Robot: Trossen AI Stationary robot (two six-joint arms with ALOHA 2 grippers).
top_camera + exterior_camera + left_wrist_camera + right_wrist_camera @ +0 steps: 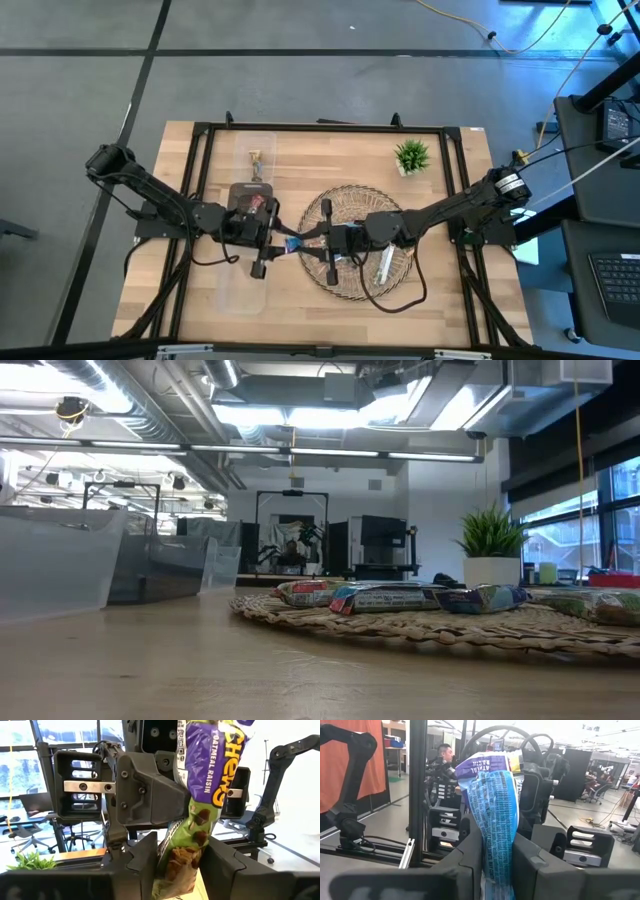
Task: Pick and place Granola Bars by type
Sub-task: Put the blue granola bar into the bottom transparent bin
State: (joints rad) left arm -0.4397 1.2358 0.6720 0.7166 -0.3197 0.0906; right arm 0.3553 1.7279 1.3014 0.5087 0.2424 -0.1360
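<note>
One granola bar point(293, 243), with a purple and green wrapper, hangs in the air between my two grippers, over the left rim of the round woven mat point(395, 205). My left gripper point(272, 243) is part open around its left end and my right gripper point(318, 243) is shut on its right end. Other bars lie flat on the mat, among them a silvery white one point(385, 262). The low view shows a few bars point(390, 597) on the mat, but neither gripper. My left gripper has the bar's green end point(176, 870) between its two fingers point(145, 862), coming level from the table's left. The bar reaches away from it toward the other gripper, clear of the table. My right gripper pinches the bar's blue-printed end point(496, 865) between its two fingers point(527, 865), coming level from the table's right. The bar stands on edge in the gap and runs on toward the left gripper, lifted clear of the mat.
A clear plastic bin point(255, 160) with a bar in it stands at the far left, another clear bin point(238, 292) at the near left, and a dark box point(252, 200) between them. A small potted plant point(411, 156) stands at the far right. People show in the room beyond.
</note>
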